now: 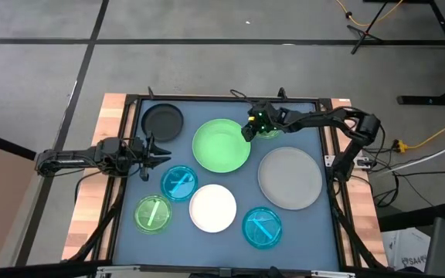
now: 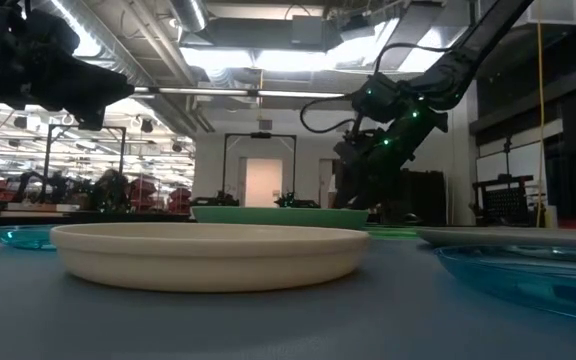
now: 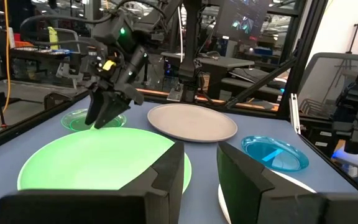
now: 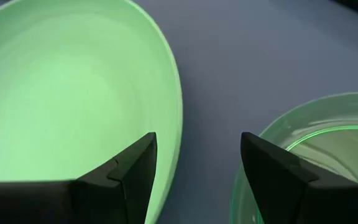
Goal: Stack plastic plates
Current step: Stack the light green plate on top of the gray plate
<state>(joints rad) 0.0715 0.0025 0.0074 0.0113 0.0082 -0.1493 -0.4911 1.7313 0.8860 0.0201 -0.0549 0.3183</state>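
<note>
Two dark fingers of the right gripper hang spread wide, empty, over the right rim of the large light green plate.

Risk: descending here, they could clip the large light green plastic plate or small translucent green plate. Left gripper waits partly open beside the black plate; other plates lie unstacked, gaps narrow.

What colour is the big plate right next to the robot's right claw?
Light green; the high view shows it best, beside the open right gripper.
</note>
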